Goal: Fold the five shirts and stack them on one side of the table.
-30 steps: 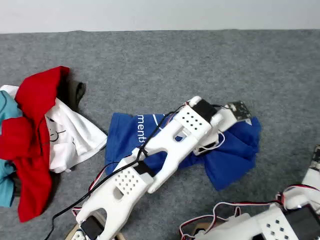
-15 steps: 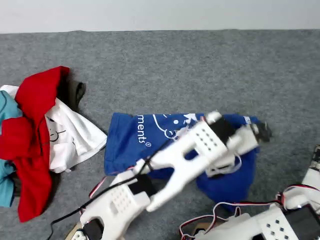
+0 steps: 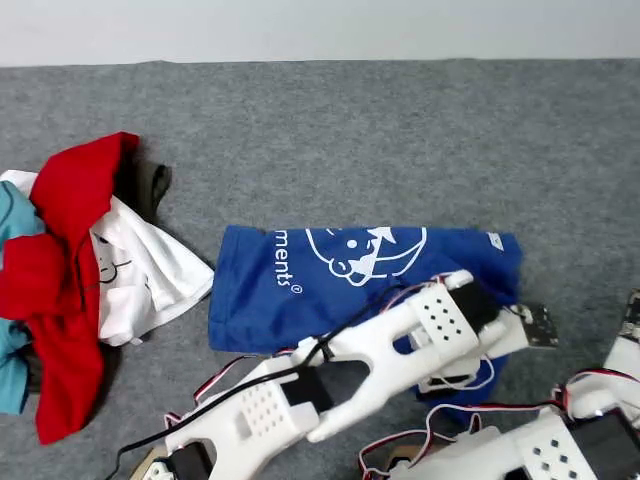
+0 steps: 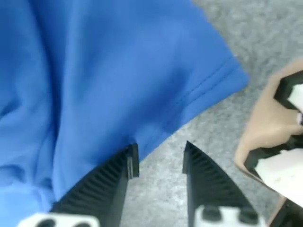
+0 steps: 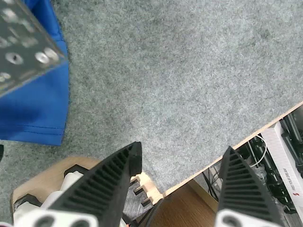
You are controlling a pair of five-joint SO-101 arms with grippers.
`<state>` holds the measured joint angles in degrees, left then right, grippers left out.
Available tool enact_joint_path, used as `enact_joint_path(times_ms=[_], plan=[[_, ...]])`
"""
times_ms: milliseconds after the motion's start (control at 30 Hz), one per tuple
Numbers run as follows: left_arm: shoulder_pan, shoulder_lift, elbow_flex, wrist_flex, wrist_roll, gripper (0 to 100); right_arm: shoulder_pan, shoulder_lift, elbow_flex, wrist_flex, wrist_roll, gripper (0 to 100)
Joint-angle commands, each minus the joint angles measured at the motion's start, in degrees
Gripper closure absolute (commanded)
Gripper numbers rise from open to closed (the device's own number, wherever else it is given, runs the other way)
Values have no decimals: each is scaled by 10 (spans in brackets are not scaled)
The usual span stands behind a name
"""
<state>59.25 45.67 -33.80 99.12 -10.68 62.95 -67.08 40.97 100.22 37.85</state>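
Shirts lie in two places on the grey counter (image 3: pixel 400 140). The blue shirt (image 3: pixel 300 285) is spread flat near the middle, with its white print facing up. Its right end is partly hidden under the left arm (image 3: pixel 400 335). This white arm comes from the near left corner and crosses low over the near edge of the shirt.

At the left side of the counter, well apart from the blue shirt, the other shirts are in a loose heap. The red shirt (image 3: pixel 70 240) lies on top and is not folded. The white shirt (image 3: pixel 150 270) comes out from under it toward the blue one. A light blue shirt (image 3: pixel 10 300) shows at the very edge. A dark shirt (image 3: pixel 150 185) shows behind the red one.

In the left wrist view, the left gripper (image 4: pixel 158 153) is just at the hem of the blue shirt. Its jaws stand apart: the tip of one jaw is at the hem, the other is over bare counter. I see only grey surface between them, so they grip nothing.

The right arm (image 3: pixel 560 440) is at the near right corner. In the right wrist view, the right gripper (image 5: pixel 182 156) hangs above the counter near its wooden edge. Its jaws are wide apart and hold nothing. A corner of the blue shirt lies just beside them, and a circuit board (image 5: pixel 23 52) on the other arm is over that corner.
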Motion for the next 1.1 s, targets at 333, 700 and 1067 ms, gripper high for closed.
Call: enact_joint_path(times_ms=[333, 700, 1067], plan=[[0, -61, -35, 14, -3, 998, -9, 7, -3, 5, -1, 725], [-76, -70, -82, 12, -4, 998, -9, 7, -2, 5, -1, 725], [-156, -35, -138, 14, -4, 927, -23, 8, -2, 6, -1, 725]])
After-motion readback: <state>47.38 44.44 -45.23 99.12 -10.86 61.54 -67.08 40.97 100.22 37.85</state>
